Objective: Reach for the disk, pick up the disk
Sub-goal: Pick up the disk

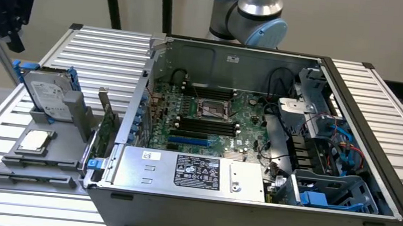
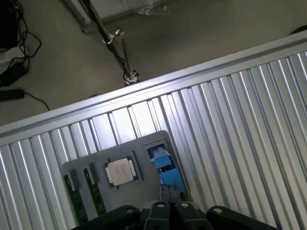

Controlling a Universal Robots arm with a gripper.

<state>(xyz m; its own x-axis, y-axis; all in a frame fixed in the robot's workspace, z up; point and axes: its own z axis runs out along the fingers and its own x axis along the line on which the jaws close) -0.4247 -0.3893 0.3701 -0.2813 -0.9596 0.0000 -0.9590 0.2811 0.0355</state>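
Closest to the wrist camera is the tool [image 2: 170,191], its two dark fingers pressed together with nothing between them. The tips overlap the blue frame of the disk [image 2: 164,165], though whether they touch it cannot be told. Beside the disk, in the same grey holder [image 2: 139,194], lies a square silver chip [image 2: 121,171], then two green memory sticks [image 2: 72,191]. The holder sits on the ribbed metal bench [image 2: 230,120]. In the exterior view the disk stands on edge at the left of the frame, white label showing, with the chip flat below it. Just beside the holder, the open computer case [image 1: 251,217] fills the middle and right.
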